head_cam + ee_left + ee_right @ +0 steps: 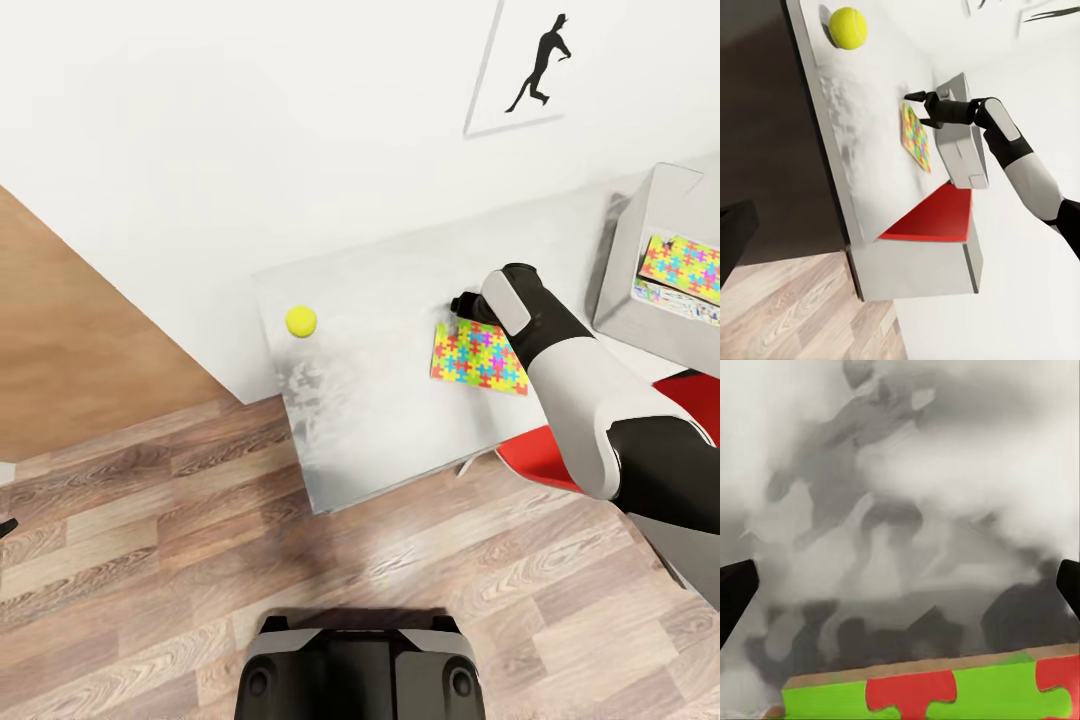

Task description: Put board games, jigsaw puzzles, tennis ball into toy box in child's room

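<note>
The tennis ball (pixel 300 321) (pixel 848 28) rests near the left end of the pale table (pixel 370 420) (pixel 847 142). A jigsaw puzzle (pixel 478 360) (pixel 916 137) (pixel 930 691) lies flat further right. My right gripper (pixel 461 304) (pixel 919 109) (pixel 900 585) is open just above the table at the puzzle's far edge, with nothing between its fingers. The grey toy box (pixel 640 300) (pixel 961 154) stands at the right and holds another jigsaw puzzle (pixel 682 268). My left gripper (pixel 5 527) hangs low over the floor at the left; one dark finger (pixel 733 232) sits at the wrist view's edge.
A red chair (pixel 540 455) (pixel 934 217) is tucked under the table's front edge, below my right arm. An athlete-silhouette poster (pixel 530 65) hangs on the white wall behind the table. Wood-plank floor (pixel 200 560) spreads in front, and my base (pixel 360 670) is near the table.
</note>
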Available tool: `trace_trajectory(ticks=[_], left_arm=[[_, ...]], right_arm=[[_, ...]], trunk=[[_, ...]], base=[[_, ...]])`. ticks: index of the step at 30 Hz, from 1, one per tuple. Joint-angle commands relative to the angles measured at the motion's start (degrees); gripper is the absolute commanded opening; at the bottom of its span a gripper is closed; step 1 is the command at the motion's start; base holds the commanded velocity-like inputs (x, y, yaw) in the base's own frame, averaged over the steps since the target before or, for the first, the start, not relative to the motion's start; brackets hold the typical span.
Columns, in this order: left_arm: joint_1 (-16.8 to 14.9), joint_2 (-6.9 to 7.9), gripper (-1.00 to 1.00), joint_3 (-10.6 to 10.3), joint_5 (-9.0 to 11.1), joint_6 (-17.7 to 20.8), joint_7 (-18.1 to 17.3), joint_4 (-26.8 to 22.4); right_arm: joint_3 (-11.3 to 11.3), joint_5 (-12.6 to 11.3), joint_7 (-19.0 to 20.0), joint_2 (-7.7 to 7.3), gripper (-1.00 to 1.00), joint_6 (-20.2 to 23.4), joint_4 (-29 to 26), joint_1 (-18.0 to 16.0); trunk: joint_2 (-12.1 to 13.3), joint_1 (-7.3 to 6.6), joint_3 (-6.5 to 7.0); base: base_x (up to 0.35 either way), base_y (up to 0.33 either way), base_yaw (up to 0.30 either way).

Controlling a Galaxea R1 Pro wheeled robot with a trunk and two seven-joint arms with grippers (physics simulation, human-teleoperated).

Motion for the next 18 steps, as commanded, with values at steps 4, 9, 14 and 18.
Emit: trace_trajectory(ticks=[4, 9, 14, 18], left_arm=[[-0.02, 0.01, 1.00, -0.01, -0.08, 0.61, -0.24, -0.02], [-0.02, 0.01, 1.00, -0.03, -0.08, 0.61, -0.24, -0.02], [-0.02, 0.01, 1.00, 0.02, -0.08, 0.61, -0.24, -0.02], [-0.02, 0.01, 1.00, -0.02, -0.08, 0.61, -0.24, -0.02]], right_arm=[[0.39, -1.46, -0.50, -0.03, 1.00, 0.09, 2.28, 0.00], [0.38, -1.47, -0.50, -0.05, 1.00, 0.09, 2.28, 0.00], [0.37, -1.47, -0.50, -0.03, 1.00, 0.15, 2.28, 0.00], [0.39, -1.47, -0.50, -0.05, 1.00, 0.17, 2.28, 0.00]], trunk=[[-0.07, 0.03, -0.08], [-0.07, 0.03, -0.08], [-0.07, 0.03, -0.08], [-0.07, 0.03, -0.08]], base=[[-0.188, 0.007, 0.000], [-0.101, 0.001, 0.000], [-0.176, 0.000, 0.000], [-0.118, 0.025, 0.000]])
